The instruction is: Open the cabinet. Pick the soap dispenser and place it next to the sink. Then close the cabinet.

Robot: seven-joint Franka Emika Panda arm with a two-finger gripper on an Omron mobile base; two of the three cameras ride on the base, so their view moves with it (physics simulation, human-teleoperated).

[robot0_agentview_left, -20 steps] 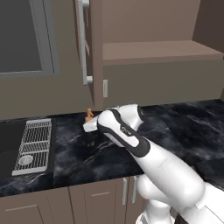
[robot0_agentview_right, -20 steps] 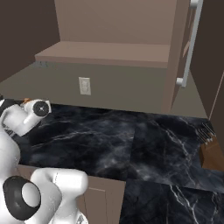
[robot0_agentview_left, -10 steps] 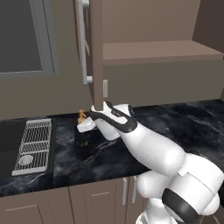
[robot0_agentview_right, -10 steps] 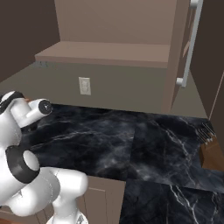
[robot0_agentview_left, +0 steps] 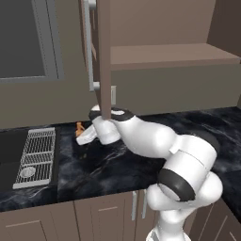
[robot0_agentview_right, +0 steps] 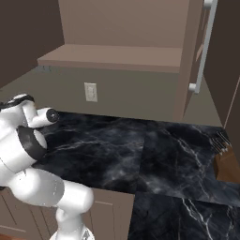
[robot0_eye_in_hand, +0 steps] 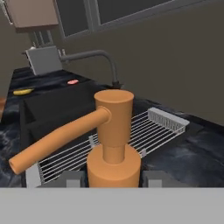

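Soap dispenser (robot0_eye_in_hand: 113, 144) sits upright between the gripper's (robot0_eye_in_hand: 113, 178) closed jaws.

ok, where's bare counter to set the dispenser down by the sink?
Free: dark counter between the grid rack and the arm, below the dispenser held in the gripper. Also wide bare counter right of the arm. Crowded: the sink side, under the rack.

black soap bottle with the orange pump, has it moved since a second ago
Yes. In the left base view the soap bottle, held in the gripper, has moved left toward the metal grid rack.
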